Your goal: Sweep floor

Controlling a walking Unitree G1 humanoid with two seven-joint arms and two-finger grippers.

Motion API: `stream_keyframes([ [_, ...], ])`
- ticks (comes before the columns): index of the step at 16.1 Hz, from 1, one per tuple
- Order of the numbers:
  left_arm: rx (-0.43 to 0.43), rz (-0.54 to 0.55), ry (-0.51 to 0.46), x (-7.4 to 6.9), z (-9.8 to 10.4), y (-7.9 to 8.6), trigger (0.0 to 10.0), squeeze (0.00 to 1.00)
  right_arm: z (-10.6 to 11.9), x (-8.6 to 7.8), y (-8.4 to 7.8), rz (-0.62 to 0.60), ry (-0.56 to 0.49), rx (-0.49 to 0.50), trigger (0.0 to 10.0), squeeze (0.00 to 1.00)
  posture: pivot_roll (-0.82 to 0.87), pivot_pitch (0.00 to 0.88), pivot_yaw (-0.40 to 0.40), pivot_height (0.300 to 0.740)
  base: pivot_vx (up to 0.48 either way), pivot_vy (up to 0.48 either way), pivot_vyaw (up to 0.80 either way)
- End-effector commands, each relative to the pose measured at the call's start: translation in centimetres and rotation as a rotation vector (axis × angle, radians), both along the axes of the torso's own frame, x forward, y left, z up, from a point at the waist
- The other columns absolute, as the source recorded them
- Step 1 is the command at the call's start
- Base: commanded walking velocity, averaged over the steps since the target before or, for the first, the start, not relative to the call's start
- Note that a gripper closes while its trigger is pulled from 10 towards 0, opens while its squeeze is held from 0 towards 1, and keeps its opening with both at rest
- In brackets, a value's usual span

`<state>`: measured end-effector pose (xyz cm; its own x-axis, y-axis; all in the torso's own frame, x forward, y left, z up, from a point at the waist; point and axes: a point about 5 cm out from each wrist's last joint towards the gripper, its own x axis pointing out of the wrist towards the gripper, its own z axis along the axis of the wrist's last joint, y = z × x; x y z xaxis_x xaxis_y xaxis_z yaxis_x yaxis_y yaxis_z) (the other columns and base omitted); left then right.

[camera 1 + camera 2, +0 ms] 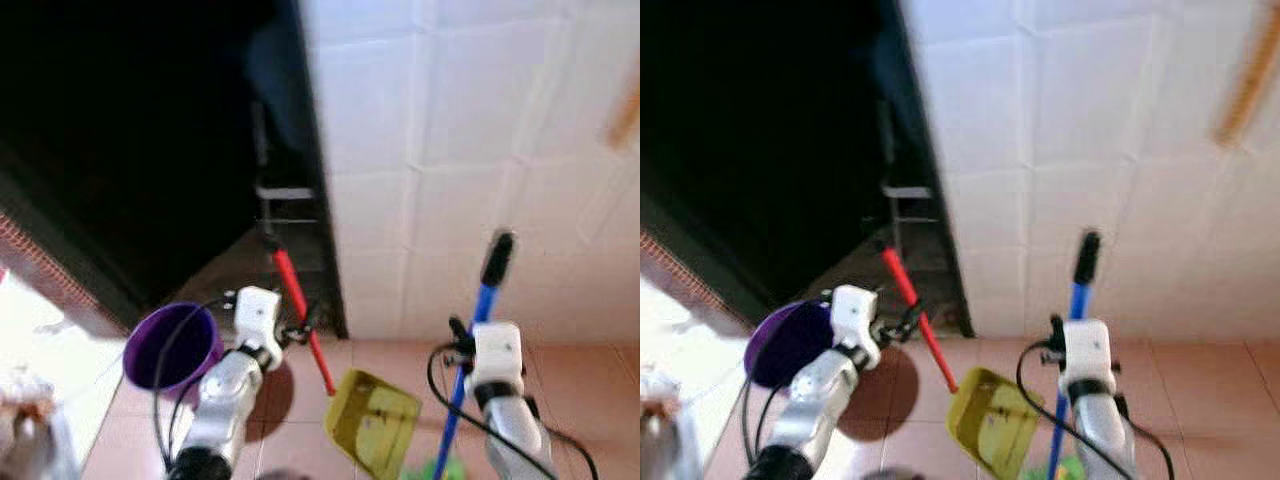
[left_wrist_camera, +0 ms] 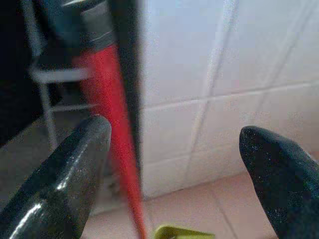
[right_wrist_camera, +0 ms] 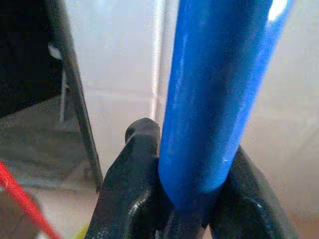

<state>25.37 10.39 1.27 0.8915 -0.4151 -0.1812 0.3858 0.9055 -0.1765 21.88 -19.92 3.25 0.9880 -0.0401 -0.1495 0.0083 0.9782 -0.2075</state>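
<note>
A yellow dustpan (image 1: 372, 420) rests on the floor tiles, its red handle (image 1: 298, 310) slanting up toward the dark door frame. My left gripper (image 1: 303, 328) is at that handle with its fingers open; in the left wrist view the red handle (image 2: 107, 114) runs close beside one finger (image 2: 70, 179), and the other finger is far off it. My right gripper (image 1: 460, 342) is shut on the blue broom handle (image 1: 485, 300), which stands almost upright with a black grip on top and green bristles (image 1: 435, 468) below. The right wrist view has both fingers (image 3: 132, 199) clamped on the blue pole (image 3: 214, 99).
A purple bucket (image 1: 172, 345) stands on the floor just left of my left arm. Behind it opens a dark doorway (image 1: 150, 150) with a metal frame (image 1: 285, 210) inside. A white tiled wall (image 1: 470, 150) rises straight ahead. Reddish floor tiles (image 1: 580, 380) extend right.
</note>
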Motion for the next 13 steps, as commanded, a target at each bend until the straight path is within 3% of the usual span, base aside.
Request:
stream_keyframes([
  [1, 0.017, 0.018, 0.023, -0.1, -0.3, 0.4, 10.0, 0.00, 0.6, -0.1, -0.7, 0.013, -0.018, -0.084, 10.0, 0.00, -0.12, 0.019, 0.101, 0.740, 0.000, 0.000, 0.00],
  [5, 0.030, 0.031, 0.030, -0.2, -0.6, 0.4, 10.0, 0.00, 0.6, -0.2, -0.7, 0.020, -0.009, -0.075, 10.0, 0.00, -0.12, 0.026, 0.095, 0.740, 0.000, 0.000, 0.00],
  [9, 0.012, 0.048, 0.037, 0.0, -0.6, -0.1, 10.0, 0.00, 0.8, -1.7, -1.0, 0.027, 0.007, -0.066, 10.0, 0.00, -0.15, 0.060, 0.102, 0.740, 0.000, 0.000, 0.00],
  [13, 0.011, 0.075, 0.058, 1.4, -0.3, -0.4, 10.0, 0.00, 1.4, -3.9, -1.7, -0.016, 0.021, -0.056, 10.0, 0.00, -0.20, 0.113, 0.130, 0.740, 0.000, 0.000, 0.00],
])
